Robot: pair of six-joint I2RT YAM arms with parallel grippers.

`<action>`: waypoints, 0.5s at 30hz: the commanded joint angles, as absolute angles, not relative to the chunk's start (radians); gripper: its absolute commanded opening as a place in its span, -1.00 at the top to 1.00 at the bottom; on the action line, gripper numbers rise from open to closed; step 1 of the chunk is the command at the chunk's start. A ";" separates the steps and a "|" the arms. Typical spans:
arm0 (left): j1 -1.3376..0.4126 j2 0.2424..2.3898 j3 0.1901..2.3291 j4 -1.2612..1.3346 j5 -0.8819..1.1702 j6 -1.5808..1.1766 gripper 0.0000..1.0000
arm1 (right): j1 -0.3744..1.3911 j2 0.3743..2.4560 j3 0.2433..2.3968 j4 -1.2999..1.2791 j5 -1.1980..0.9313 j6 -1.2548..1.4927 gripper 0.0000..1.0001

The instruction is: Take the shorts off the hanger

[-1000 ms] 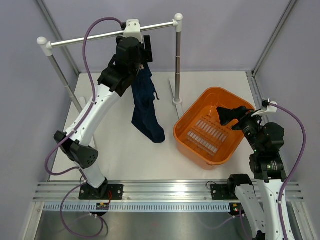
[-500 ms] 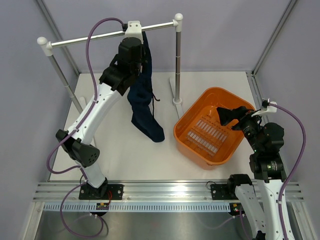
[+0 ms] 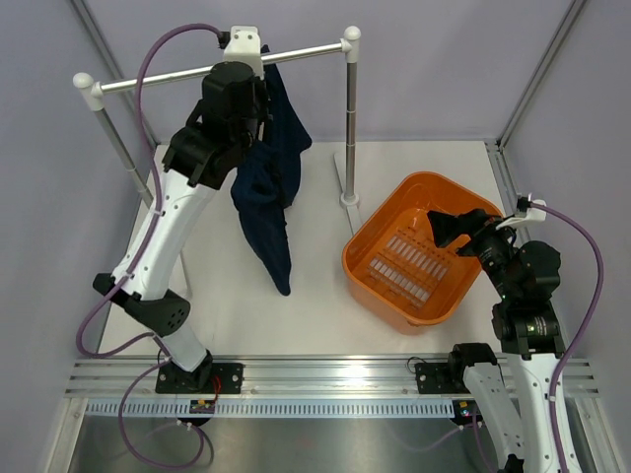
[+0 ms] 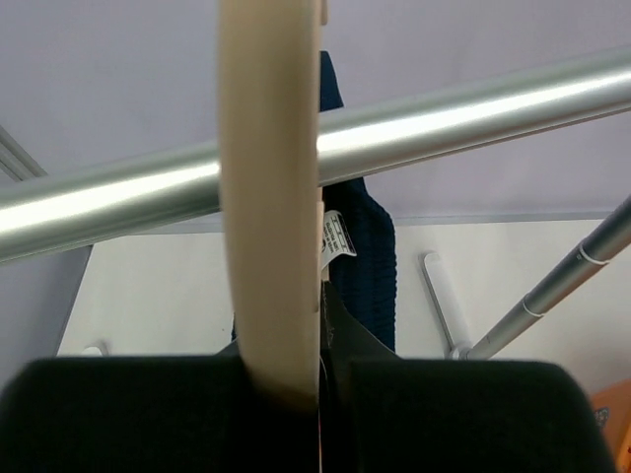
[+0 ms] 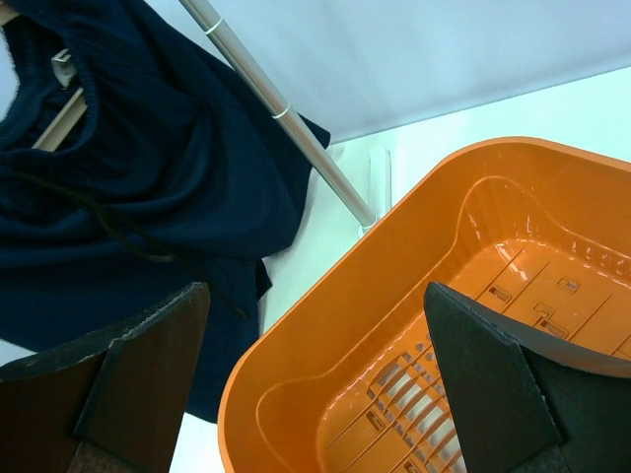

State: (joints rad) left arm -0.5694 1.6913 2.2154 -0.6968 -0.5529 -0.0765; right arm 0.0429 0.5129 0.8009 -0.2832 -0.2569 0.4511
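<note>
Top external: above near edge, looking down. Left wrist: tight against rail (image 4: 444,113), facing far edge. Right wrist: faces far-left corner. All share shorts (image 3: 268,192).

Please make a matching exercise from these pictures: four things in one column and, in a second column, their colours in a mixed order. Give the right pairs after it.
Things:
1. shorts
2. hanger
3. tub
4. rail

Colours:
A. silver
B. orange
C. dark navy
D. light tan

Pairs: 1-C, 2-D, 3-B, 4-A
</note>
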 commanded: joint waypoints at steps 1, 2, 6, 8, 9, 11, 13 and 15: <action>-0.572 1.597 2.298 -0.669 -0.517 -0.055 1.00 | 0.043 0.523 0.857 -0.264 -0.285 0.436 -0.99; -0.572 1.592 2.301 -0.699 -0.493 -0.057 1.00 | 0.043 0.523 0.861 -0.265 -0.284 0.434 -0.99; -0.572 1.552 2.281 -0.779 -0.401 -0.098 1.00 | 0.043 0.529 0.871 -0.268 -0.296 0.430 -0.99; -0.575 1.526 2.269 -0.842 -0.330 -0.120 1.00 | 0.043 0.540 0.877 -0.265 -0.345 0.416 -0.99; -0.580 1.517 2.266 -0.862 -0.316 -0.139 1.00 | 0.043 0.548 0.887 -0.267 -0.366 0.411 -0.99; -0.609 1.479 2.223 -0.896 -0.278 -0.147 1.00 | 0.043 0.590 0.908 -0.281 -0.457 0.393 -0.96; -0.644 1.448 2.180 -0.907 -0.276 -0.155 1.00 | 0.044 0.644 0.946 -0.290 -0.514 0.397 -0.86; -0.705 1.405 2.111 -0.913 -0.304 -0.156 1.00 | 0.057 0.673 0.981 -0.290 -0.560 0.410 -0.73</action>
State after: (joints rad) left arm -0.6460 1.4784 2.1479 -0.9367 -0.3500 -0.1341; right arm 0.0456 0.6296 0.9112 -0.2916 -0.4313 0.4221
